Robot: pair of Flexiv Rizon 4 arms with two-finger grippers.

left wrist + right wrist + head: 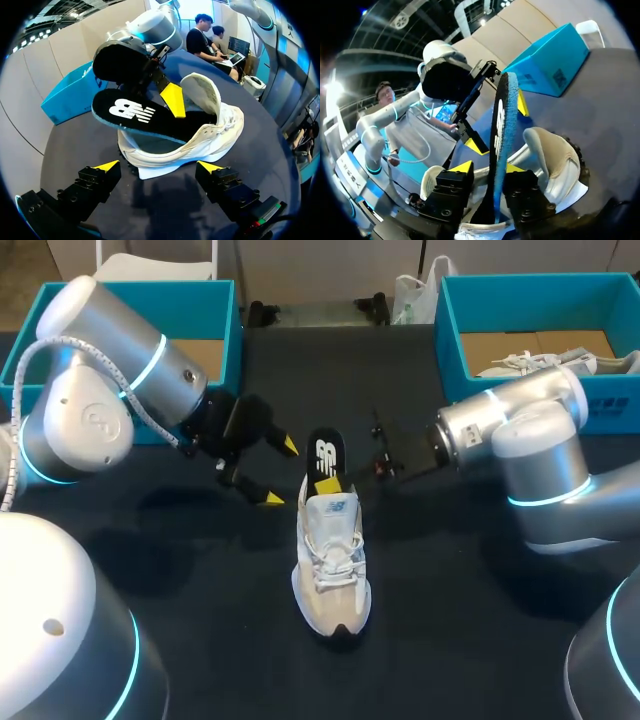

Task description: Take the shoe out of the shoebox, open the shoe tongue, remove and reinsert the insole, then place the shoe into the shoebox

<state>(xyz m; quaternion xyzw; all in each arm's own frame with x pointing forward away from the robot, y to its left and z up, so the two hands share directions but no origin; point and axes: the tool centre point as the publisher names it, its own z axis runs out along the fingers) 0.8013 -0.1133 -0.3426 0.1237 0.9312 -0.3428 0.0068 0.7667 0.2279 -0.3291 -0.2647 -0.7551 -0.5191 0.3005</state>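
Mid-table, shoe [333, 580]: pale sneaker standing on its sole on the dark table [200, 570], outside both boxes, toe toward the robot and heel away.
Tongue [205, 92]: lifted up and forward, so the shoe's mouth is open.
Insole [326, 452]: black with a white mark. Its heel end is raised out of the shoe and juts past the heel collar, while its front end is down inside the shoe.
Right tool [488, 167]: reaches in from the right and is clamped on the insole's raised end. The right wrist view shows the insole edge-on between the two fingers, and the left wrist view shows one yellow tip lying on its top face.
Left tool [280, 472]: fingers spread wide with nothing between them, near the shoe's heel on its left side. In its own wrist view the shoe lies just ahead of the fingers, not touching them.
Left shoebox [225, 300]: teal, at the table's far left corner, behind the left arm.
Right shoebox [450, 320]: teal, at the far right, with a second pale shoe [545, 362] lying inside.
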